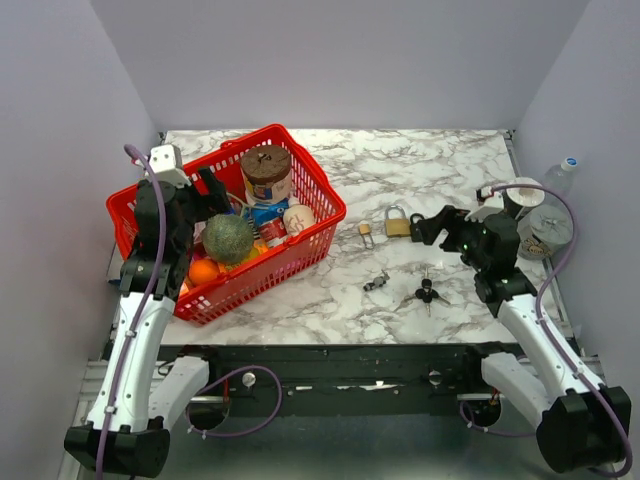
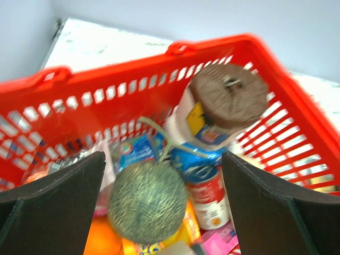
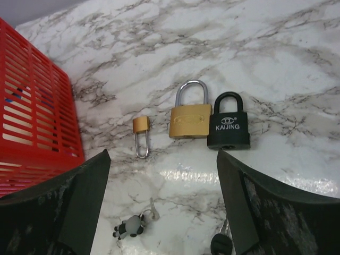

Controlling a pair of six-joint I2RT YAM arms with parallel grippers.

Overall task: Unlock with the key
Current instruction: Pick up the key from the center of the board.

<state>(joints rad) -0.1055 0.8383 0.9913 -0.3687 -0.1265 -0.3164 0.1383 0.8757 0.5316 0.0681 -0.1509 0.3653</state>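
Three padlocks lie in a row on the marble table: a small brass one with a long shackle [image 3: 140, 133] [image 1: 366, 234], a bigger brass one [image 3: 190, 118] [image 1: 397, 222] and a black one [image 3: 228, 127]. Nearer to me lie a key with a panda charm [image 3: 135, 223] [image 1: 377, 282] and a bunch of black-headed keys [image 1: 428, 293] [image 3: 220, 245]. My right gripper [image 3: 162, 175] [image 1: 425, 228] hovers open just right of the padlocks, nothing between its fingers. My left gripper [image 2: 163, 170] [image 1: 210, 195] hangs open over the red basket, empty.
The red basket [image 1: 228, 150] [image 2: 133, 61] at the left holds a green ball [image 2: 147, 201], a brown-lidded canister [image 2: 228, 95], a can and fruit. A bottle [image 1: 566, 175] and white round containers [image 1: 545, 228] stand at the table's right edge.
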